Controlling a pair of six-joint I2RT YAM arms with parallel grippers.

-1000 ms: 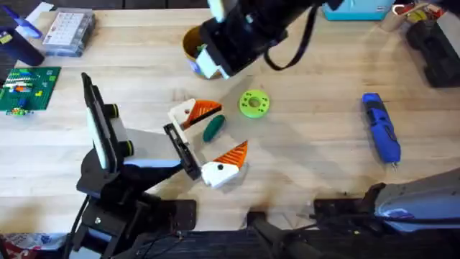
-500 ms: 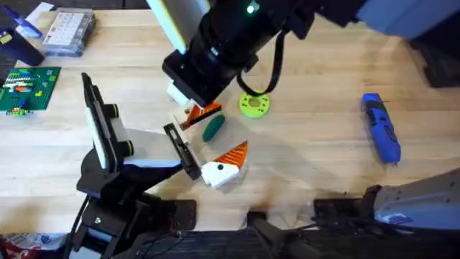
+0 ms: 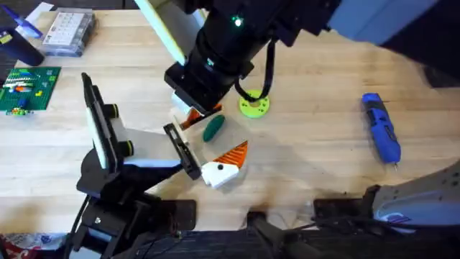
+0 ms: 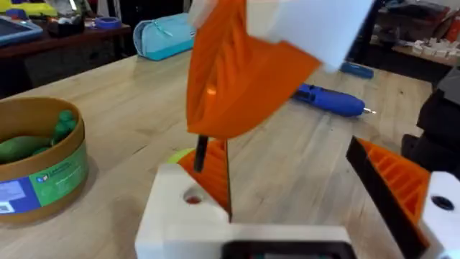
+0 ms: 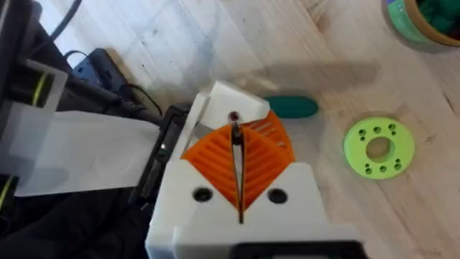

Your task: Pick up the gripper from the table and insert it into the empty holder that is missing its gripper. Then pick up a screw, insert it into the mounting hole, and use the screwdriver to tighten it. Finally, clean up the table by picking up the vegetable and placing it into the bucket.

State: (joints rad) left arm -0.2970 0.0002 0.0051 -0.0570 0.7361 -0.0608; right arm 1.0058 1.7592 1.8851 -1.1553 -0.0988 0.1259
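- The holder (image 3: 183, 151) sits just left of the right pincer (image 5: 236, 137), nearer the arm bases.
- The right pincer's orange pads are pressed together, directly over a white finger of the left pincer.
- The vegetable (image 3: 213, 128) lies just right of the pincer.
- The screwdriver (image 3: 381, 129) lies well apart, far to the right.

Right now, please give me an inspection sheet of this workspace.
Surface: table, pale wooden planks.
Job's things: holder left of centre; vegetable lying beside it; screwdriver far right; bucket holding green pieces.
Clutter: lime disc, clear box, green board.
Claws: right claw shut on a thin screw; left claw open.
Cables: black cable looping on the right arm.
Surroundings: turquoise bag behind.
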